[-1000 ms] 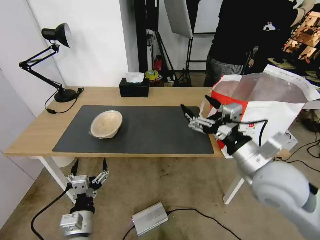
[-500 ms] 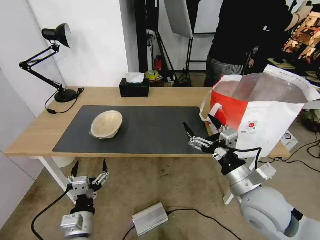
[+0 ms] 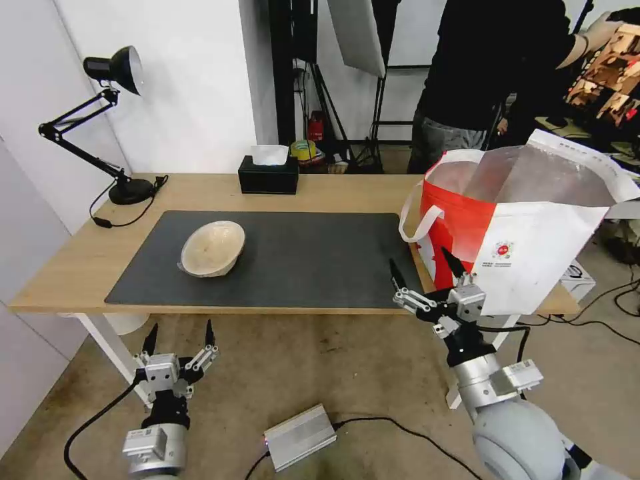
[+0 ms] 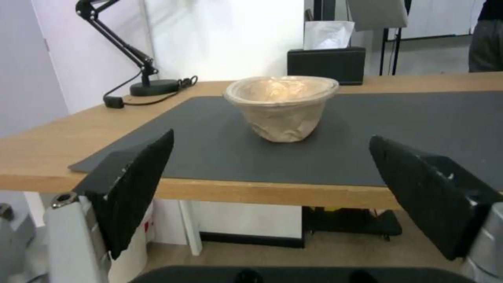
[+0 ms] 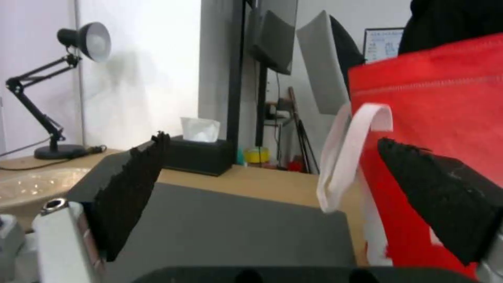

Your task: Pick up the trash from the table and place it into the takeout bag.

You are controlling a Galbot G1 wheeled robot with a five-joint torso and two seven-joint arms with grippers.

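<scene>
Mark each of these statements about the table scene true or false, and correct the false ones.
1. The beige bowl sits on the dark mat. True.
2. The right claw is shut on the bowl. False: it is open and holds nothing, at the table's front edge beside the takeout bag.
3. The black tissue box stands behind the mat. True.
4. The left claw hovers above the bowl. False: it hangs open below the table's edge, in front of the bowl.
5. The bag lies flat on the floor. False: it stands upright and open at the table's right end.
</scene>
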